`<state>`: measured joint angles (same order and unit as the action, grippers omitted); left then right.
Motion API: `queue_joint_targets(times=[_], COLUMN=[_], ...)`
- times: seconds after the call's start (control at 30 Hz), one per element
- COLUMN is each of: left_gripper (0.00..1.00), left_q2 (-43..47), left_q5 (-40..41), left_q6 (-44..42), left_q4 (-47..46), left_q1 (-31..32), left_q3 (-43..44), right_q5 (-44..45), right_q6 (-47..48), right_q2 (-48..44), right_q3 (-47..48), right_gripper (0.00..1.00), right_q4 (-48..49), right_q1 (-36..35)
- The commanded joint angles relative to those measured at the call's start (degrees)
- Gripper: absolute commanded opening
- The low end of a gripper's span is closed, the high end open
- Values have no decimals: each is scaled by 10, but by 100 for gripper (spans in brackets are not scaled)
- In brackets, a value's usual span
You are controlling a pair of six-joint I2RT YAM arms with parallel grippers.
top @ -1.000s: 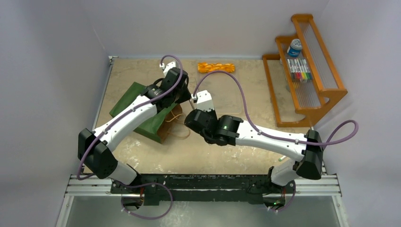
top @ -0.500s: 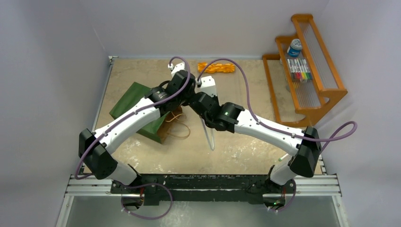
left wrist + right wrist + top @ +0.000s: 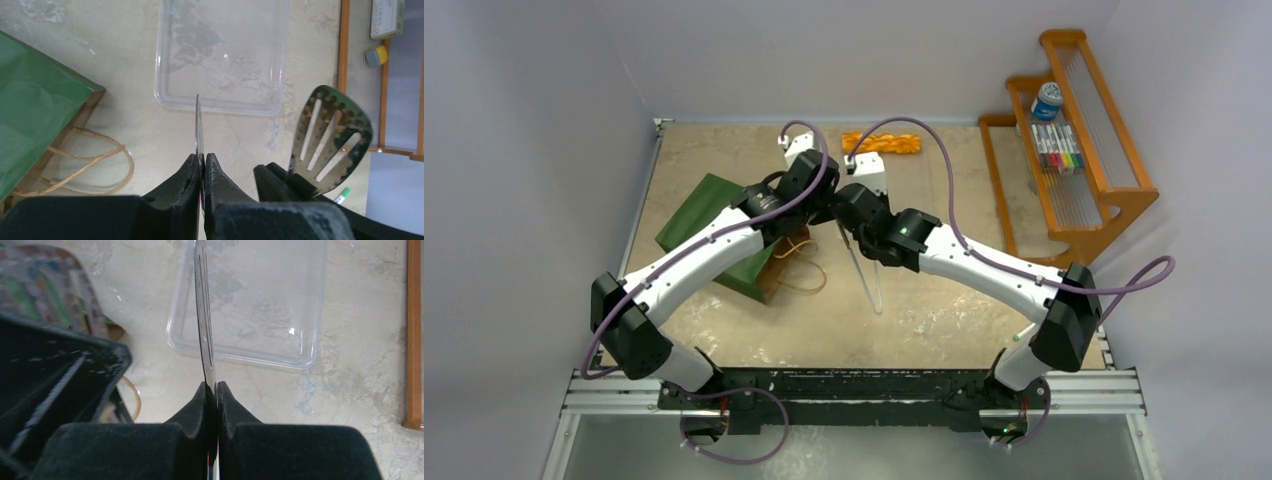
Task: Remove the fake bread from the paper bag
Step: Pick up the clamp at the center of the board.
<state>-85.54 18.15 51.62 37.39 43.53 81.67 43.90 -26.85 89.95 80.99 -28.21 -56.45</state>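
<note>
Top external shows the braided fake bread (image 3: 881,143) lying at the table's (image 3: 924,328) far edge. It is outside the paper bag (image 3: 714,215) and well apart from it. The bag lies on its side at left, cord handles (image 3: 802,270) spilled toward the middle. Left wrist shows the left gripper (image 3: 201,159) clenched on a thin arm of the metal tongs (image 3: 326,96). Right wrist shows the right gripper (image 3: 214,387) pinching a tong blade likewise, a clear plastic tray (image 3: 300,315) on the table beyond.
</note>
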Motion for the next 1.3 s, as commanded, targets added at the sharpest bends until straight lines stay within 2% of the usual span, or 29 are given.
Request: queue_joint_targets(times=[0.0, 0.23, 0.4, 0.67, 0.77, 0.87, 0.93, 1.27], left_gripper=[0, 0, 0, 0, 19, 37, 44, 47], left_q2=[25, 109, 148, 115, 84, 71, 71, 82], left_q5=[65, 84, 85, -50, -73, -56, -44, 23], left_q6=[-27, -8, -17, 9, 8, 8, 7, 7], left_q4=[36, 44, 64, -99, -126, -122, -125, -121], left_q1=[-1, -105, -143, -142, -137, -136, -136, -137], left_q3=[20, -66, -93, -126, -104, -80, -72, -51], right_q5=[-2, -33, -49, -101, -102, -113, -121, -164], right_q6=[9, 24, 31, 52, 48, 46, 44, 32], right_q2=[-38, -94, -121, -90, -83, -85, -86, -77], right_q3=[-15, -70, -97, -75, -79, -103, -123, -222], right_gripper=[0, 0, 0, 0, 0, 0, 0, 0], right_q4=[20, 36, 42, 63, 55, 54, 56, 88], right_q1=[43, 139, 182, 169, 159, 158, 158, 122])
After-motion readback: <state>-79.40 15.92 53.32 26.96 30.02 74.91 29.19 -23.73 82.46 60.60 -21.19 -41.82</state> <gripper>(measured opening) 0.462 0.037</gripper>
